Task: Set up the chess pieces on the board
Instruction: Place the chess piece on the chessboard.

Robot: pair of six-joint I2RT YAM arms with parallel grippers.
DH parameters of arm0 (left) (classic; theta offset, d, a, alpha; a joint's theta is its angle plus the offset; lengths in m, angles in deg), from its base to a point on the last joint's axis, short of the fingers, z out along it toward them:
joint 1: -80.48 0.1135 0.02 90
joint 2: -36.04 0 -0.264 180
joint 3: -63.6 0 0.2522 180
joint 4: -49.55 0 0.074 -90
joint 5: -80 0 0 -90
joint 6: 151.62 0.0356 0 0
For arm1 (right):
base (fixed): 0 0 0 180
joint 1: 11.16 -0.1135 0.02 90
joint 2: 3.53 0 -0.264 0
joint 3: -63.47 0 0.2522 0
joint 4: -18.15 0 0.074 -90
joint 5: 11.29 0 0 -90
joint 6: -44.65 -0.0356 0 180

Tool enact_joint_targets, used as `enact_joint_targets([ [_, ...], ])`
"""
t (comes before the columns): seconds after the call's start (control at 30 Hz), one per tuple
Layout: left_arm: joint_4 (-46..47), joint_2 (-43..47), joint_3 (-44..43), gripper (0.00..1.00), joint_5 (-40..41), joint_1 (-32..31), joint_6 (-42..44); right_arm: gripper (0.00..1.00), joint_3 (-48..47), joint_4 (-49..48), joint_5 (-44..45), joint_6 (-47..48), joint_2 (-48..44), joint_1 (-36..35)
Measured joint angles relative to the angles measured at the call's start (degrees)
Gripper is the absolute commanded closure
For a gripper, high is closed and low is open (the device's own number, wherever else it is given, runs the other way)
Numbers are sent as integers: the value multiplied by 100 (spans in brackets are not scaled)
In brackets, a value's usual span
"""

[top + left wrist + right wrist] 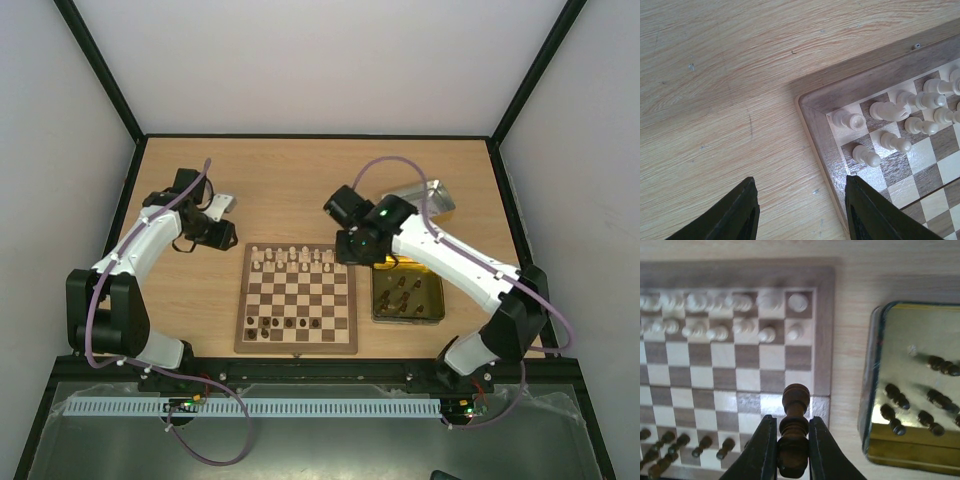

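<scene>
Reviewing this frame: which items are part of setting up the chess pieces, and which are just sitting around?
Part of the job: board; cream pieces on its far rows; dark pieces on its near row; held dark piece in the right gripper; loose dark pieces in the gold tin.
Lying about: silver tin behind the gold one.

base of dark chess piece (794, 402) hidden in right gripper (792, 422), gold tin (870, 390) cut by frame edge, board (820, 135) cropped in left wrist view, overhead chess pieces (300, 258) too small to identify
</scene>
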Motion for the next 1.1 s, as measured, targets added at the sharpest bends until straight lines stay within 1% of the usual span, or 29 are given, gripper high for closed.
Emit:
enact_joint_targets([
  [0.17, -2, -2, 0, 52, 33, -33, 0, 98, -363, 251, 254, -337, 358, -1040],
  [0.3, 0, -2, 0, 52, 55, -57, 0, 98, -748, 302, 302, -531, 767, -1596],
  [0.63, 2, 9, 0, 52, 83, -57, -2, 98, -1589, 501, 337, -798, 1403, -2378],
  [0.9, 9, 131, 0, 52, 164, -46, -31, 98, -1790, 584, 203, -907, 1801, -2986],
  [1.1, 17, 188, 2, 52, 208, 33, -52, 98, -1790, 586, 90, -984, 1867, -3147],
])
